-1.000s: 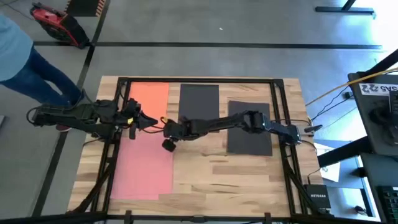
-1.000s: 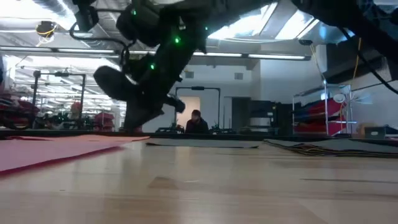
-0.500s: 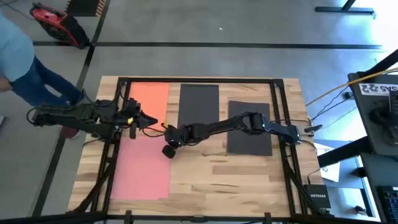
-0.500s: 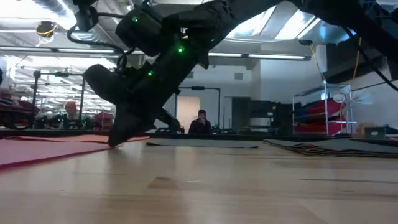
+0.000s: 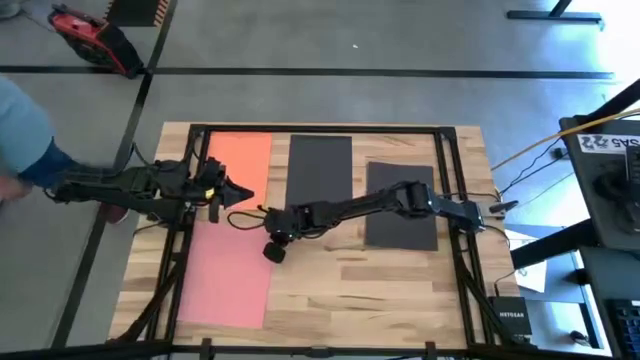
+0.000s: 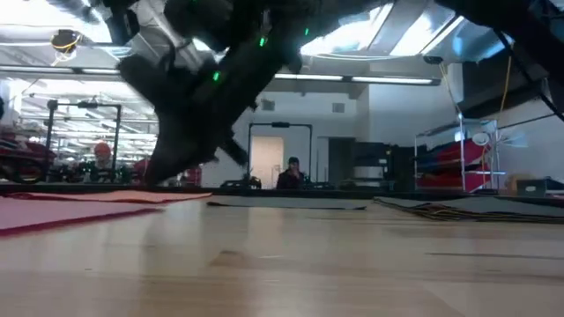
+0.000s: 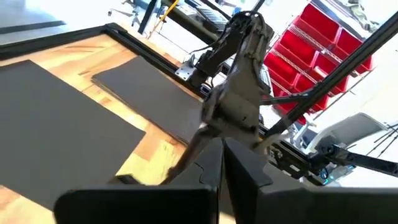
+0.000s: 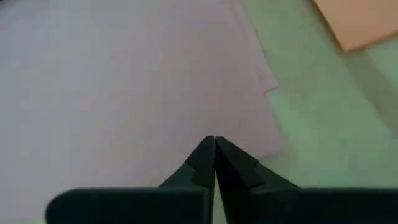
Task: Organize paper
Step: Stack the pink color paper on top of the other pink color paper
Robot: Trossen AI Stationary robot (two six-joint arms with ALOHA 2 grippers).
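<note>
A pink paper [image 5: 225, 275] lies flat at the table's near left; in the right wrist view [image 8: 124, 81] its edge shows a small step, as of two sheets stacked. Beyond it lies an orange paper [image 5: 240, 155], its corner [image 8: 367, 22] showing past the pink. One black paper [image 5: 320, 165] lies mid-table and another [image 5: 400, 205] lies farther right. My right gripper [image 5: 265, 218], reaching across from the right, is shut with its tips down on the pink paper. My left gripper [image 5: 243, 196] is shut and hovers by the orange paper's near edge. My right gripper presses its shut fingertips [image 8: 214, 144] down on the pink paper close to its right edge [image 8: 273, 134], near the far right corner. The fingers slant down from the table's right side. The paper lies flat on the table under them.
A black frame [image 5: 450, 190] runs along the table's far, left and right sides. A person's sleeve [image 5: 25, 150] shows off the table's left. Bare wood [image 5: 370, 290] lies at the near middle and right.
My right gripper has moved toward the table's near edge with its tips on the pink paper. The pink paper has slid along the table toward the near left and turned slightly, its right edge drawing away from the middle. The person at the left has stepped farther away.
</note>
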